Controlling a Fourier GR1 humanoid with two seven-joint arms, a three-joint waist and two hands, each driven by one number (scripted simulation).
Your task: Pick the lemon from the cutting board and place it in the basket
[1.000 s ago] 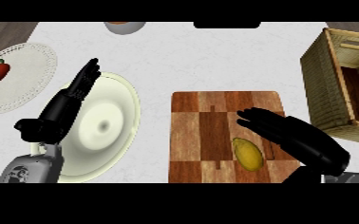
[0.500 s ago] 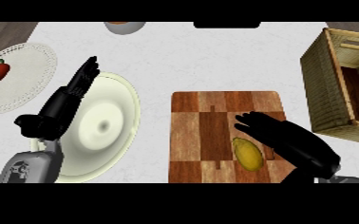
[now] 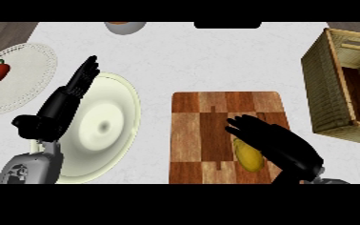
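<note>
Lemon [image 3: 249,156] half-hidden under right robot hand [image 3: 275,140]

Bright even light, soft faint shadows (no glare), mild blur

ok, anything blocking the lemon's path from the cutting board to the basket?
Nothing visible. The lemon lies on the cutting board, partly under the right hand. Between the board and the basket at the right edge there is only bare counter. The pale plate sits on the opposite side.
</note>
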